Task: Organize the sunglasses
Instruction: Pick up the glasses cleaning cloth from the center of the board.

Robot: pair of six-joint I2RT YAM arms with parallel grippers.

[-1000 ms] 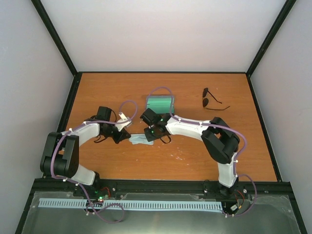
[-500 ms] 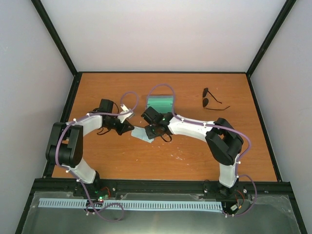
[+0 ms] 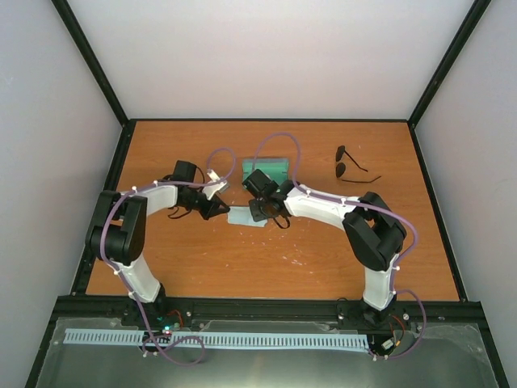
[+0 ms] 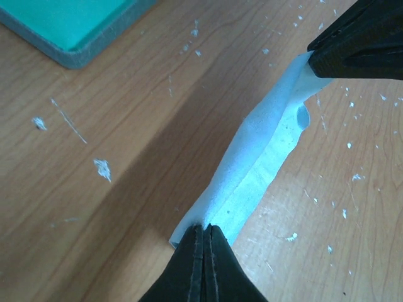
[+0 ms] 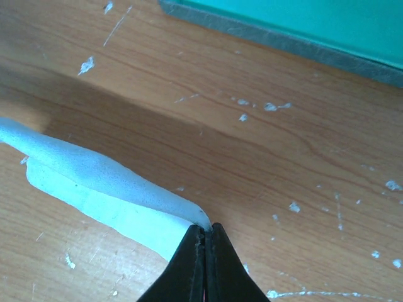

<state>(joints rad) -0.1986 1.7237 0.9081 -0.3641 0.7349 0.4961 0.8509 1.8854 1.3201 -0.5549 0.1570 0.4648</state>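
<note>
The sunglasses (image 3: 350, 165), thin black frame with dark lenses, lie open at the back right of the table, away from both arms. My left gripper (image 3: 221, 210) is shut on the left end of the light-blue cloth (image 3: 247, 217); the wrist view shows its jaws (image 4: 204, 229) pinching the cloth (image 4: 258, 163). My right gripper (image 3: 257, 212) is shut on the cloth's right end, seen in its wrist view (image 5: 205, 229) with the cloth (image 5: 94, 189). The cloth is folded and stretched between them, just in front of the open case (image 3: 266, 169).
The grey-blue case with green inside also shows in the left wrist view (image 4: 69, 28) and the right wrist view (image 5: 302, 25). The orange wooden table (image 3: 275, 259) is ringed by a black frame and white walls.
Both grippers have carried the cloth away from me toward the case. The cloth is now flatter and stretched between them. The left arm has swung inward.
</note>
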